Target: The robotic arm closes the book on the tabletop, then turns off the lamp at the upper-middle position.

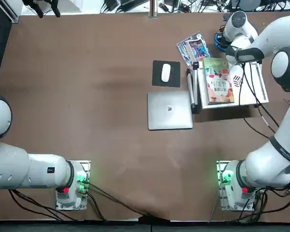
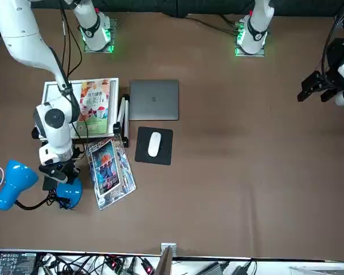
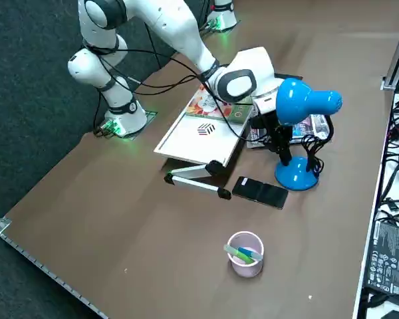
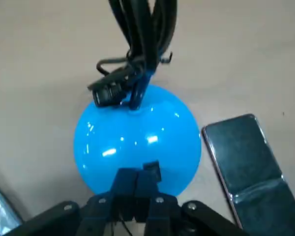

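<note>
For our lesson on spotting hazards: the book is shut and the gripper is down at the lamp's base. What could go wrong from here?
1. The right gripper, fingers together, presses on the round lamp base; it may slip off the glossy curve.
2. A black cable is bunched by the stem; the fingers could snag it.
3. A phone lies beside the base and could get knocked.

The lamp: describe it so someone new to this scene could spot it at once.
Start at the white stand carrying the closed green book. Just beyond it, the lamp stands beside a black phone, with the right tool shut over its base. Its bright blue round base and shade mark it out.
</note>
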`<state>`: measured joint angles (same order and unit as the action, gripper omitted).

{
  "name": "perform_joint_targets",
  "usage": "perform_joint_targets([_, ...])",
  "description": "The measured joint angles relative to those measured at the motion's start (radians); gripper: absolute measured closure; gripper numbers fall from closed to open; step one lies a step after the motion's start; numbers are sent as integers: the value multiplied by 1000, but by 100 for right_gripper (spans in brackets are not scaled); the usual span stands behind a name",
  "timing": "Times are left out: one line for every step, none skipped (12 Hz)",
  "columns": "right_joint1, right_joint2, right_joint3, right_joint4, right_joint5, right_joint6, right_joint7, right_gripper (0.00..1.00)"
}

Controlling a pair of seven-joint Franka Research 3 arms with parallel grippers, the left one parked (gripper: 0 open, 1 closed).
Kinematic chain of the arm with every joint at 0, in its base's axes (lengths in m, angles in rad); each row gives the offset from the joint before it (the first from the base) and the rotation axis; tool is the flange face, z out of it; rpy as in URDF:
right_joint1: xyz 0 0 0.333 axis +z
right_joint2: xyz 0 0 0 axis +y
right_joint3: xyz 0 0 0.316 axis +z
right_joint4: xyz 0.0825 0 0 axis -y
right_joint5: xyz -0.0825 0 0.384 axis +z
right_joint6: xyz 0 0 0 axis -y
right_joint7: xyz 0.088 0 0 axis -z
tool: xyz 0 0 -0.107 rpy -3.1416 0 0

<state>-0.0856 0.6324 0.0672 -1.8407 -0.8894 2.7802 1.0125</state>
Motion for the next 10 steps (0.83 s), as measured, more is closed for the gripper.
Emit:
perform_joint_targets([0,-3,1,-11,0,0,3,99])
perform_joint_targets([0,-5,4,-20,0,1,5,99])
perform_joint_targets([0,-5,7,-25,0,1,6,99])
perform_joint_targets([1,-5,11,-30,1,1,6,99])
perform_joint_targets([1,-5,13,-34,1,1,7,99])
perform_joint_targets([1,-6,13,-36,1,1,7,99])
perform_joint_targets([1,-6,13,-37,1,1,7,99])
perform_joint_targets([1,-6,13,-37,1,1,8,99])
perform_joint_targets([1,-6,13,-37,1,1,8,99])
perform_joint_targets([1,-6,13,-36,1,1,8,99])
